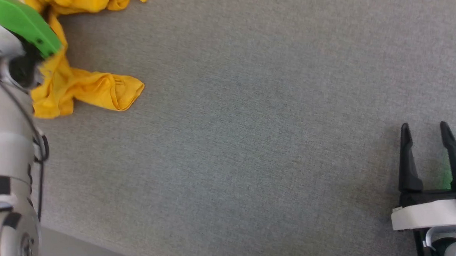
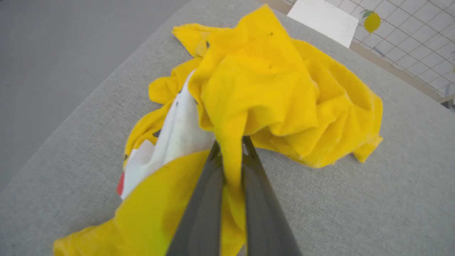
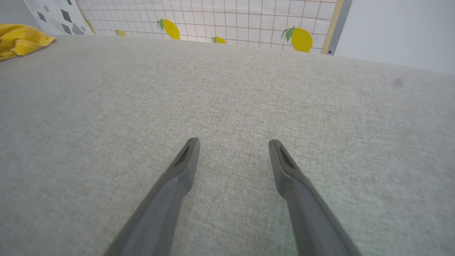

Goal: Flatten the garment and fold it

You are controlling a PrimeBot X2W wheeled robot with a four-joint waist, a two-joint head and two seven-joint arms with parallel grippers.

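One T-shirt (image 1: 87, 87), mustard yellow, lies bunched up on the grey fabric worktop (image 1: 250, 144). We see it at the upper left of the head view, neither flat nor folded. One sleeve (image 1: 116, 90) lies out to the right of the bunch, hemmed opening facing right.

Left hand (image 2: 231, 144): two dark fingers drawn close together, clamped on a strip of the yellow cloth that runs down between them. In the left wrist view the bulk of the T-shirt (image 2: 277, 89) sits crumpled on the worktop just past the fingertips, and more cloth drapes at lower left, near the camera. The print is partly exposed there: one white patch (image 2: 177, 131), one red dot (image 2: 121, 185), a few small black marks. The rest is buried in folds and we can't read it.

In the head view the green cover (image 1: 23, 21) on the left wrist overlaps the cloth and hides those fingers. Below it are the pale forearm (image 1: 3, 153) with black squares and one black cable (image 1: 44, 150).

Right hand (image 1: 424, 125): two fingers spread apart over bare worktop at the lower right of the head view, well apart from the T-shirt. In the right wrist view that hand (image 3: 233, 142) shows the same gap, with grey fabric beneath. The tips are clear of the surface. One edge of the T-shirt (image 3: 19, 39) shows at the far upper left there.

Past the worktop: one gridded wall panel (image 3: 249, 17) with lemon prints (image 3: 301, 39), of which we count at least four in the right wrist view. There is also one white sheet (image 2: 323, 19) and grey floor (image 2: 53, 53).
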